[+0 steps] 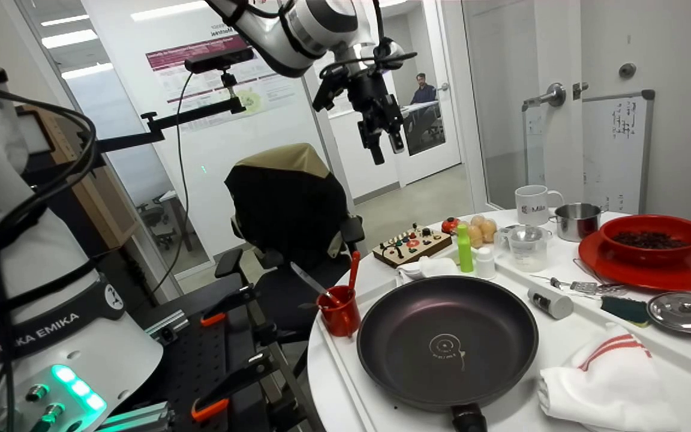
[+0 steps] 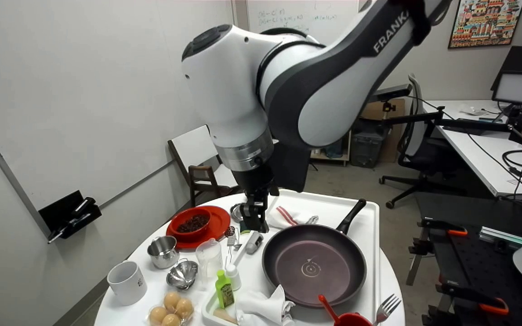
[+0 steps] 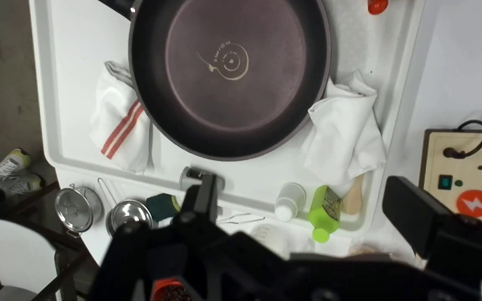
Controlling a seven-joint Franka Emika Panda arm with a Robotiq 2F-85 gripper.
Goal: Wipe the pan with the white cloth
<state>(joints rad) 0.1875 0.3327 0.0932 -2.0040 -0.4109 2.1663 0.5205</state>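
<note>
Lying farthest L, ahead & outboard of the claw [image 3: 300, 188] (wrist view unless noted): the striped towel [image 3: 119, 121], close by the pan's rim and, I judge, not the rag wanted. Next, the pan [image 3: 230, 62]: ahead of the claw, a bit L of its midline. Centre: the claw itself, released, fingers [image 3: 205, 198] spread wide, nothing gripped; in an exterior view it hangs well above the tabletop [image 1: 327, 378]. A small white bottle [image 3: 289, 202] shows below, within the finger gap.

Key relation: the white cloth [image 3: 345, 129], i.e. the task's rag as I read it, lies on the tray [image 3: 402, 71] ahead of the claw & R of its midline, btwn pan and the tray's R wall. Long axis runs approx. fore-and-aft from the claw, crossing the line btwn fingertips, so closing should pinch it the narrow way. One arm [image 2: 306, 90] only; no choice of reach.

Edges: cloth's L side meets the pan rim in view (touching or not, can't tell); R side sits just beside the wall; near hem meets a wooden utensil [image 3: 352, 200], w/ the upright green bottle [image 3: 324, 211] just beside. Poss. snag: a finger clipping bottle or wall on descent. Best room: beyond the cloth, along the strip btwn pan & wall.

Far R of claw, past the wall: a button box [image 3: 467, 184], prob. off the path.
</note>
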